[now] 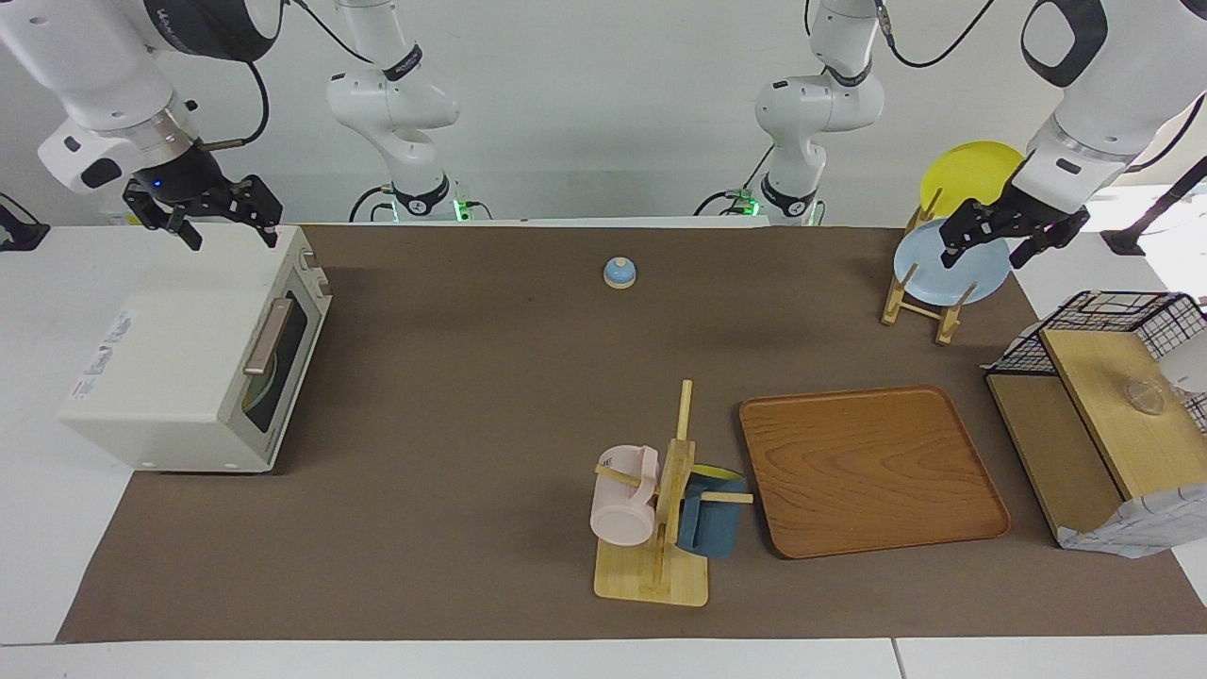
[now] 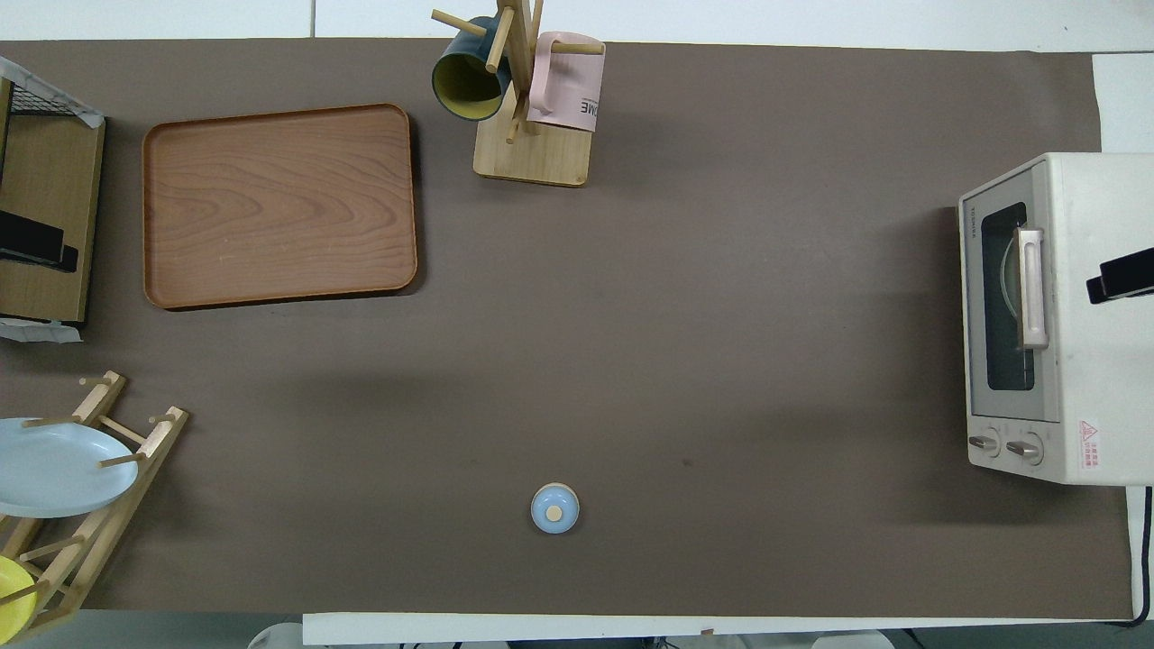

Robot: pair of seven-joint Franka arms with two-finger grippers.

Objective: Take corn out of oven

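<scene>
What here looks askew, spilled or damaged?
Nothing stands out. The oven is upright with its door shut, the mugs hang on the mug tree, the plates sit in the plate rack, and the wooden tray lies flat.

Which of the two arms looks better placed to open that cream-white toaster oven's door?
The right arm. Its pincer hangs open over the cream-white toaster oven, whose dark glass door is shut. The left pincer, also open, is over the wire-and-wood shelf at the table's left-arm end.
</scene>
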